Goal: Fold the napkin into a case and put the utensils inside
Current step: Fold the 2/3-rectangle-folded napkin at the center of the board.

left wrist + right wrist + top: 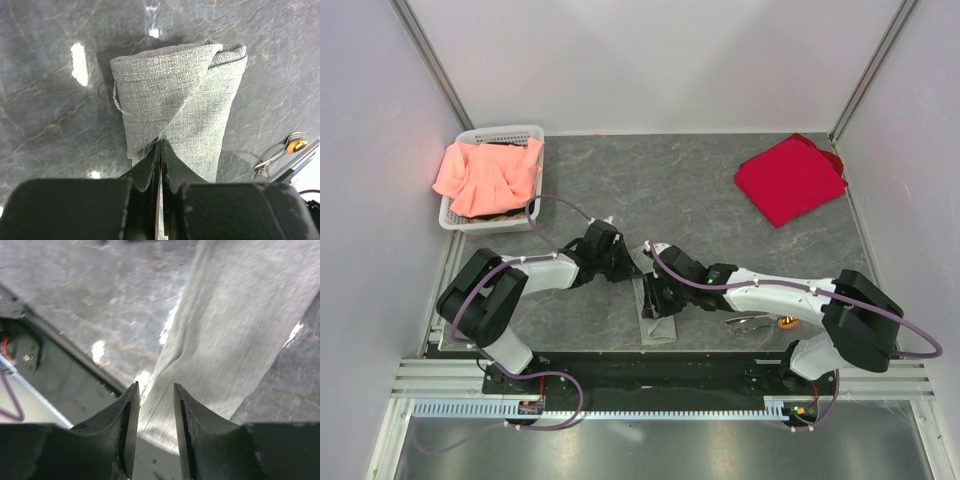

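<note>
Napkin (190, 100): we see it folded narrow by the table's (620, 180) near edge.
Left gripper (160, 152): pinched tight on its end.
Right gripper (156, 410): narrowly parted, above the cloth.

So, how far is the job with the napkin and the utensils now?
Done: the napkin is folded into a narrow packet. In hand: the left gripper is shut on its edge, and the right gripper stands open over the cloth. Left: the utensils lie beside it on the table, not yet inside.
</note>
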Tool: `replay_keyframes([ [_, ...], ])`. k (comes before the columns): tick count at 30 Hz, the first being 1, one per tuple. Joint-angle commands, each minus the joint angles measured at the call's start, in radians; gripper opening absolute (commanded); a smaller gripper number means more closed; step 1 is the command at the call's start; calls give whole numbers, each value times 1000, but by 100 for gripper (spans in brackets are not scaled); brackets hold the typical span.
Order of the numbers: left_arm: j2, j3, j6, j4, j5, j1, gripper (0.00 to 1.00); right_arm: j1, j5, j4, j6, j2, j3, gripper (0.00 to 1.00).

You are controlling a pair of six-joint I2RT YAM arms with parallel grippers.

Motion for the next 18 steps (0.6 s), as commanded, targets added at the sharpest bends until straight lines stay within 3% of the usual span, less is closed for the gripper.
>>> replay_keyframes([
  [1, 53, 12, 59, -11, -49, 9, 6, 10, -51, 9, -4, -33, -69, 36],
  [3, 67, 21, 56, -10, -51, 9, 6, 18, -72, 73, 20, -10, -115, 24],
  [7, 87, 46, 53, -11, -57, 18, 6, 24, -65, 174, 28, 71, -178, 15],
  [11, 93, 70, 64, -31, -49, 33, 6, 21, 3, 110, -23, 110, -146, 15],
  [15, 21, 88, 96, -42, 27, 39, 6, 21, 46, 11, -69, 38, -69, 20],
  [18, -49, 105, 90, -68, 92, 41, 13, 19, 77, -86, -99, -9, 1, 24],
])
